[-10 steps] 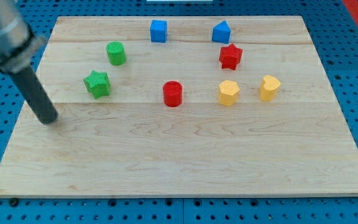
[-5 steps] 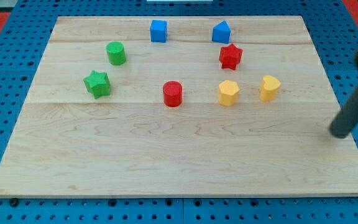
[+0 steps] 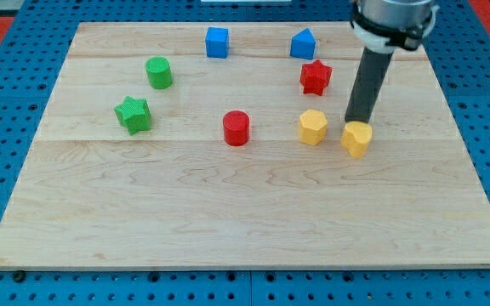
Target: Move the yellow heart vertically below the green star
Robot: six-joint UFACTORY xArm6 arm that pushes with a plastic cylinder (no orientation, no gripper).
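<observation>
Touching small yellow plastic heart block [image 3: 356,138] w/ my tip [image 3: 353,121]; barely started, green plastic star block [image 3: 133,115] far left; no end effector jaws.

Pale wood board [image 3: 228,212] — matt, visible grain.

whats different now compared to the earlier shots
My tip went from the board's left edge to its right edge, and now sits just above the yellow heart, touching it. The heart has slid a little down and to the view's left. The green star, yellow hexagon, both red blocks, both blue blocks and the green cylinder stayed put.
</observation>
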